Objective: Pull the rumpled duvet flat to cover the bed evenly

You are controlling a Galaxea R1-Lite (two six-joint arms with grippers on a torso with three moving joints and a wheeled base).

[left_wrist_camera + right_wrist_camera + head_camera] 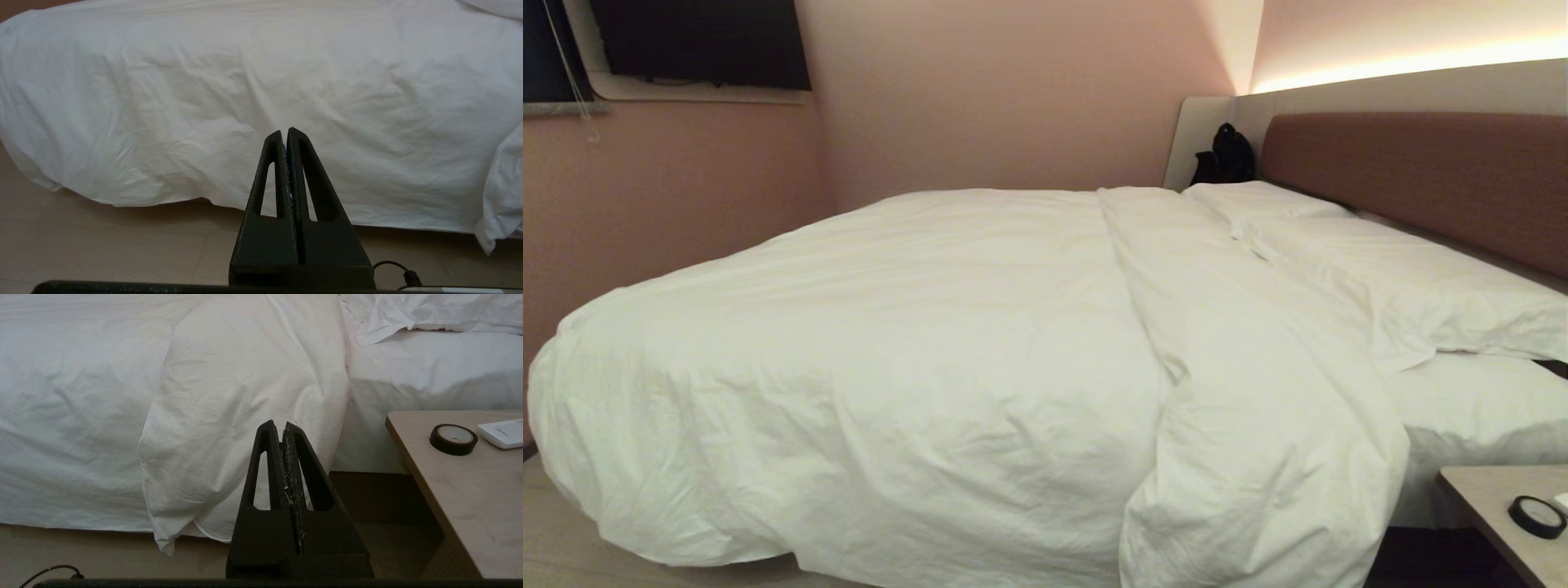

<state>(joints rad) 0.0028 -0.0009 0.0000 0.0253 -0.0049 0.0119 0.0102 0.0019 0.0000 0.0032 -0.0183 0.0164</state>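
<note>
duvet [866, 343]: covers most of the bed [1470, 408] but not even. Top band is folded back on itself across the bed, and that fold's corner [245, 416] droops over the near side to just above the floor [102, 245]. Pillow end left bare.
bare zone: mattress sheet shows near the pillows [1388, 278], btwn fold and headboard [1421, 180].
step in hand: none started, both arms idle short of the bed. My read: first job is to grab the drooping folded corner.
left pincer [284, 134]: clenched, empty, pointing at the duvet's hanging near side, apart from it.
right pincer [282, 426]: clenched, empty, aimed at the drooping folded corner, not touching.
how to do it well: open right pincer first, pinch the outer layer only at the hem of the fold, not the bulk. Lift before pulling so the cloth doesn't drag on the sheet. Pull toward the headboard, low and slow, so the fold unrolls. Left can pin or take the near edge to keep it square.
risk: desk [449, 490] sits just beside the right arm w/ a tape roll [453, 439] and a white box [504, 433]; keep the swing clear of it. Thick cloth may slip from a shallow pinch.
far side: bag [1225, 155] by the headboard corner, irrelevant.
</note>
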